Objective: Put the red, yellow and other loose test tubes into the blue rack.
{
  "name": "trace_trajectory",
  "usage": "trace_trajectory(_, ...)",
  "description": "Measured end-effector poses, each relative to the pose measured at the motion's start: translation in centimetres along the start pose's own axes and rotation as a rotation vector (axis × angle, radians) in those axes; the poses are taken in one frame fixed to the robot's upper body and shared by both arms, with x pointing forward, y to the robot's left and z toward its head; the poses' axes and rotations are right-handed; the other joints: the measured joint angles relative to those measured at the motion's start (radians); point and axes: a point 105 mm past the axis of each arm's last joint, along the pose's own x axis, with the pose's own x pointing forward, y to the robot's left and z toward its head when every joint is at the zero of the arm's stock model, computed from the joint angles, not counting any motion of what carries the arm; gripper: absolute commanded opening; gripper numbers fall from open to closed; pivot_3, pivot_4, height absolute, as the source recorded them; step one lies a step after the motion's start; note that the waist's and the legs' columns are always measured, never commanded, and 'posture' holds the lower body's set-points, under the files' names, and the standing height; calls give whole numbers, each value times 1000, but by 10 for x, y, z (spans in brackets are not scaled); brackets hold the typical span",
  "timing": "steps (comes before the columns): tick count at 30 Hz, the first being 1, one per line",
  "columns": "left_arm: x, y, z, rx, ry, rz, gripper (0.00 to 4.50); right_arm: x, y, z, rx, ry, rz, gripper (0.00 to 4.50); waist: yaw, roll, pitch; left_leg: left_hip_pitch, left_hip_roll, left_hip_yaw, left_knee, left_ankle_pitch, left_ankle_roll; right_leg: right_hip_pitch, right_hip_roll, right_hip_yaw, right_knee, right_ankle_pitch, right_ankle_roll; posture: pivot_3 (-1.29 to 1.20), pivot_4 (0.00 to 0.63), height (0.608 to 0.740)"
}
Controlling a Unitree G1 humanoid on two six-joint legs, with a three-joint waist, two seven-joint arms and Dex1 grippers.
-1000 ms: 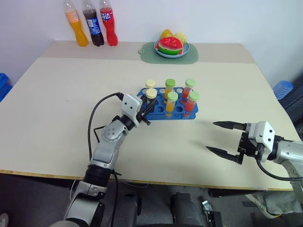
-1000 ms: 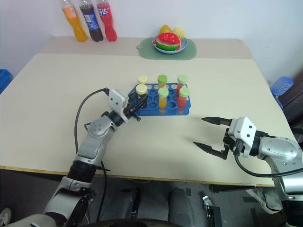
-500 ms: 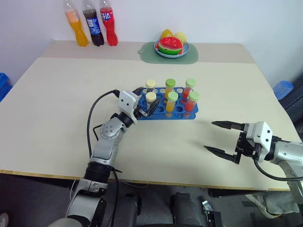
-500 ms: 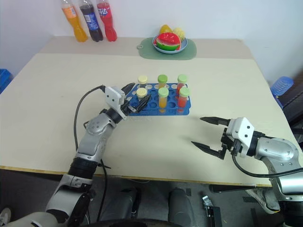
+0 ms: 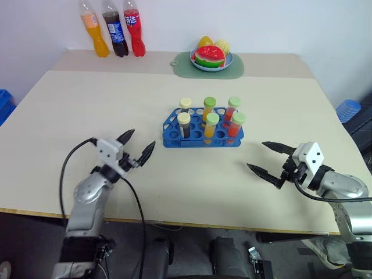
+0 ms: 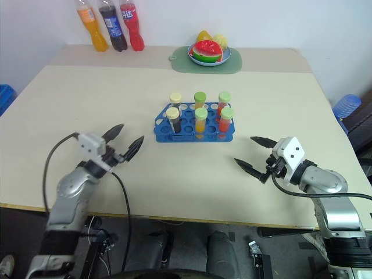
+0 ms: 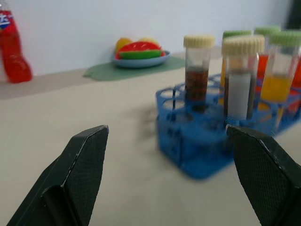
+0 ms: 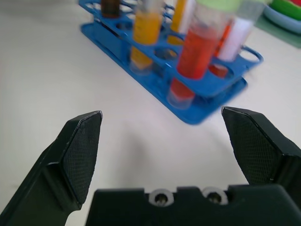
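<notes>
both grippers empty, six tubes standing in rack

left gripper (image 5: 136, 147) has its fingers spread wide with nothing between them, hovering over bare table (image 5: 70, 110) just left of the blue rack (image 5: 172, 139), clear of it. from the left wrist view the rack sits ahead between the fingertips (image 7: 89, 146), out of contact.

right gripper (image 5: 268, 158) is also spread wide and empty, low over the table to the right of the rack, fingers pointing towards it, not touching.

blue rack is mid-table and holds six upright tubes in two rows. front row: dark brown tube with cream cap (image 5: 183, 125), yellow-orange tube with green cap (image 5: 211, 125), red tube with green cap (image 5: 236, 124). back row: another cream-capped tube (image 5: 185, 105), a green-capped orange one (image 5: 209, 106), a green-capped red one (image 5: 233, 106). some holes at the rack's left end stand open.

further back: round green mat (image 5: 181, 65) with fruit plate (image 5: 210, 57), and three soda bottles (image 5: 113, 30) at the far-left corner against the wall.
</notes>
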Motion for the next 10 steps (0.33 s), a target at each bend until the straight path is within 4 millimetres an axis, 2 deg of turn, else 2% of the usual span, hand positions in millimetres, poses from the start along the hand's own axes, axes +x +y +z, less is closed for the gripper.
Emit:
trace_trajectory(6,-24,-4,4,-32,46,-32,4141,4,0,-12,49,8,-15,4500,-4,0,0,0,1,0,-1,0,0,0,0,0,0,0,0,0,150,740)
trace_trajectory(10,-29,0,8,-36,48,-23,4141,9,2,-16,65,-3,-20,4500,-3,2,-1,0,2,1,-1,0,0,0,1,0,0,1,-1,0,150,740)
